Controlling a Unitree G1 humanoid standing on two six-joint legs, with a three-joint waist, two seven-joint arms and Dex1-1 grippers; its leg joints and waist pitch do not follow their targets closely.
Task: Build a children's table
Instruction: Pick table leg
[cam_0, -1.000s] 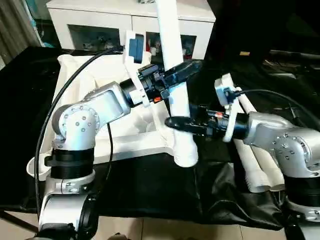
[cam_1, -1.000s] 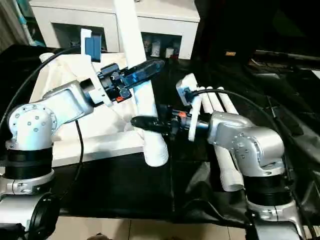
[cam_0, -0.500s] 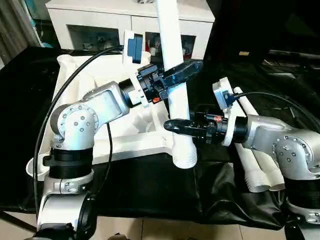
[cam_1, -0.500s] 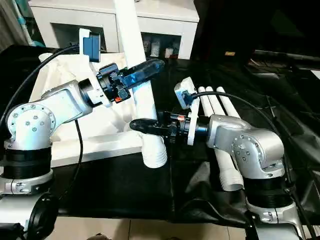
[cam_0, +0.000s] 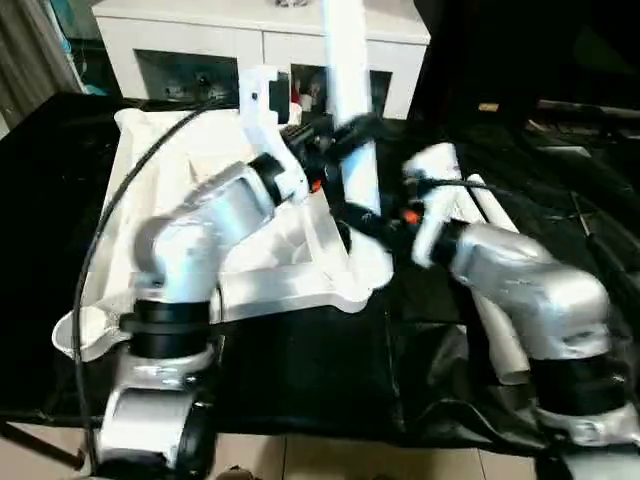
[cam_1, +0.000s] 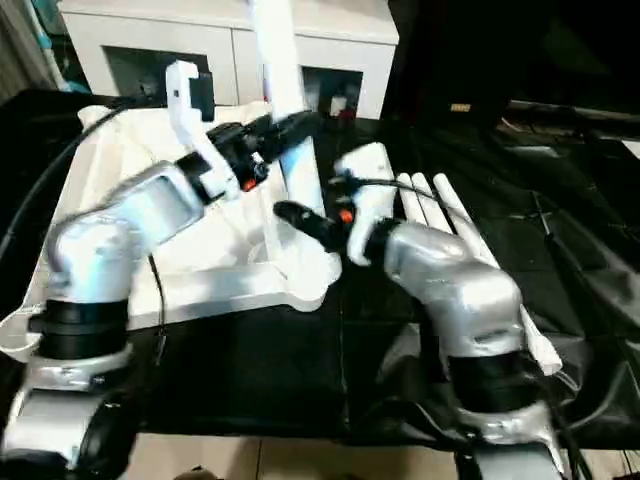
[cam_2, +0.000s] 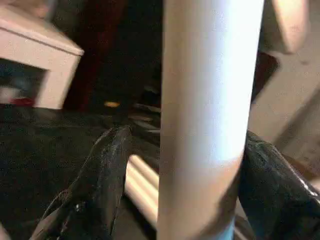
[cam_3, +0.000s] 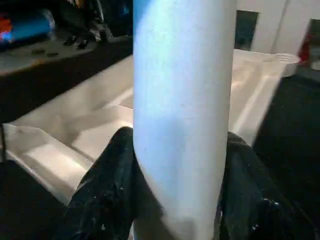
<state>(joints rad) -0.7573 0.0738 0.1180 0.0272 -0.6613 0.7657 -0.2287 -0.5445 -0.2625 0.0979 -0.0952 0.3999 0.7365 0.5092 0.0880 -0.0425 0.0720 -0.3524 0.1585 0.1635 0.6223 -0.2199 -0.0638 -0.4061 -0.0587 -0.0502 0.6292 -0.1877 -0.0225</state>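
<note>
one upright leg (cam_0: 345, 60) pinched by right gripper (cam_3: 175, 200), left gripper (cam_2: 200, 190) loosely straddling, one tabletop (cam_0: 150, 190)

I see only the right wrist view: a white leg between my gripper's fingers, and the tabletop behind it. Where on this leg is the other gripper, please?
Observer: The left gripper is around the same leg, higher up than the right gripper.
Operator: Does it press the leg?
Observer: No. In the left wrist view one of its fingers stands apart from the leg, so it is open.
Operator: And where does the leg stand on the tabletop?
Observer: Upright at the near corner of the tabletop, on the robot's right side. Whether it sits in the socket I cannot tell.
</note>
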